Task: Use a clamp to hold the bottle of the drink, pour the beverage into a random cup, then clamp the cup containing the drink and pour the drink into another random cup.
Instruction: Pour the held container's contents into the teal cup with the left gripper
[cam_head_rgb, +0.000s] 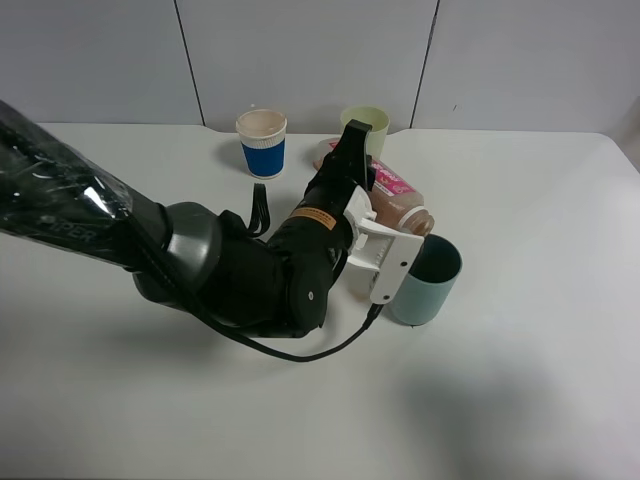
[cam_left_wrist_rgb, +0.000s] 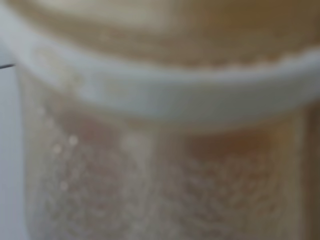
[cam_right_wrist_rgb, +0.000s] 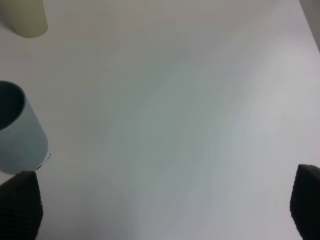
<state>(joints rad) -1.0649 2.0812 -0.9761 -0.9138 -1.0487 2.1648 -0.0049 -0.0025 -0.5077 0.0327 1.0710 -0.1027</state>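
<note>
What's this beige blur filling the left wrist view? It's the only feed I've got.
Observer: It's the drink bottle, right up against the lens. In the exterior high view the left gripper holds it tipped, with its mouth end at the rim of the grey-blue cup. I can't make out a stream.
Operator: Where's the right arm?
Observer: It's not in the exterior high view. Its own wrist view shows the right gripper open over bare table, with the grey-blue cup off to one side.
</note>
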